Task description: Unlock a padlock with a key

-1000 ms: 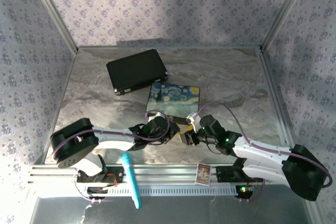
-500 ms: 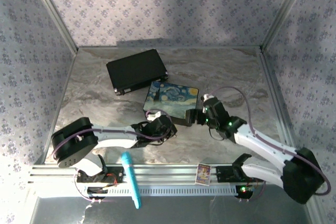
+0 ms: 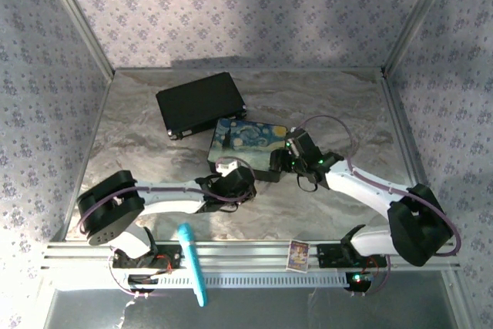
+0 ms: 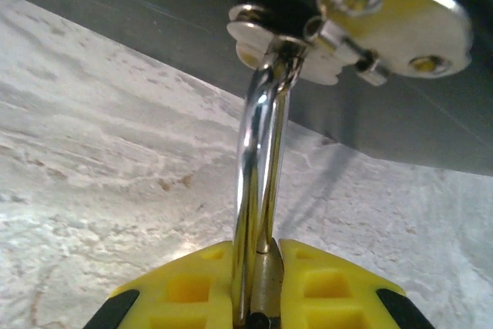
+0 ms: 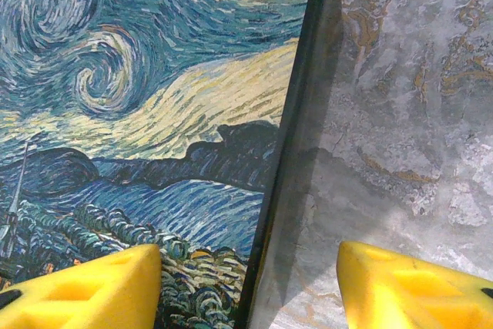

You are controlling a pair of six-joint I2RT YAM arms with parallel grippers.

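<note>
Flat box with a swirling blue-and-yellow starry-night painting on its lid (image 5: 146, 113) takes the left side, and its thin black side edge (image 5: 289, 167) runs top to bottom just right of centre. Grey-brown marbled stone worktop (image 5: 408, 98) lies on the right, with a soft shadow beside the box edge. Right gripper (image 5: 248, 294) sits at the bottom, yellow moulded jaws spread wide, one over the painted lid, one over the worktop, the box edge between them.
</note>
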